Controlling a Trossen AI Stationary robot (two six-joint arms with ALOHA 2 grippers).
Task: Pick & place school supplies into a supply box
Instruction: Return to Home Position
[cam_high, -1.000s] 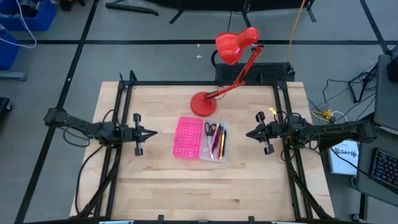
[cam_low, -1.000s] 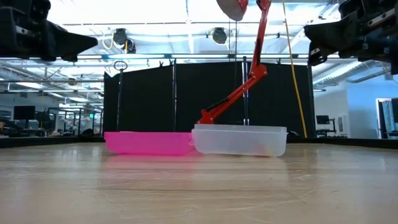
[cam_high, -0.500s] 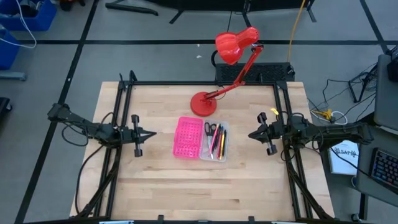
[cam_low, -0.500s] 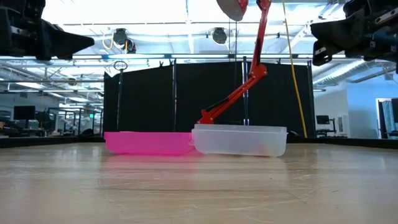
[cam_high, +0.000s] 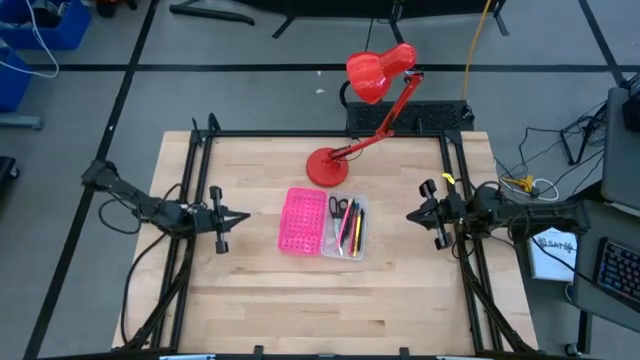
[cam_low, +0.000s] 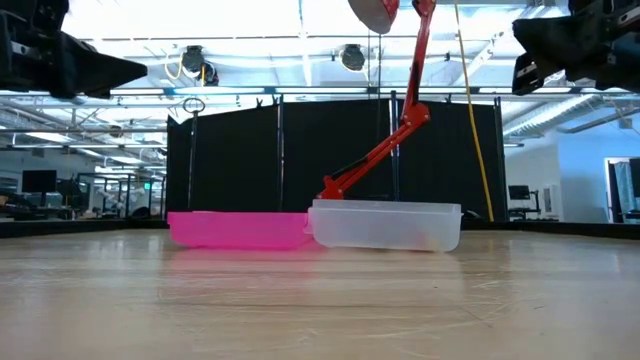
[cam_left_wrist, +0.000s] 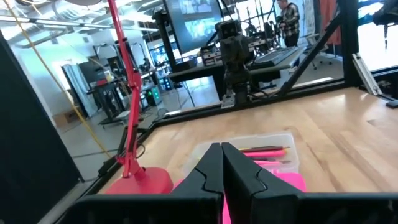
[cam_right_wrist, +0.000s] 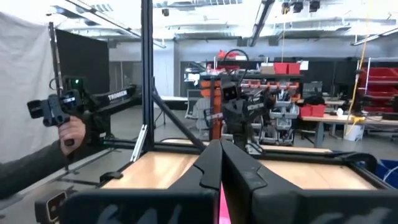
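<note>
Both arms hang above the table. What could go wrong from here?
The supply box lies open, so a bump could spill the pens and pencils and scissors from its clear half. The red desk lamp stands close beside it; the left tool or right tool, both shut, might knock it if swung low.

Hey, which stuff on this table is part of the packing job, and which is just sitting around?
Part of the job: supply box, open; scissors and pens and pencils in its clear half; left arm and right arm, jaws shut, flanking it.
Just lying about: red desk lamp, base on the table behind the box.
</note>
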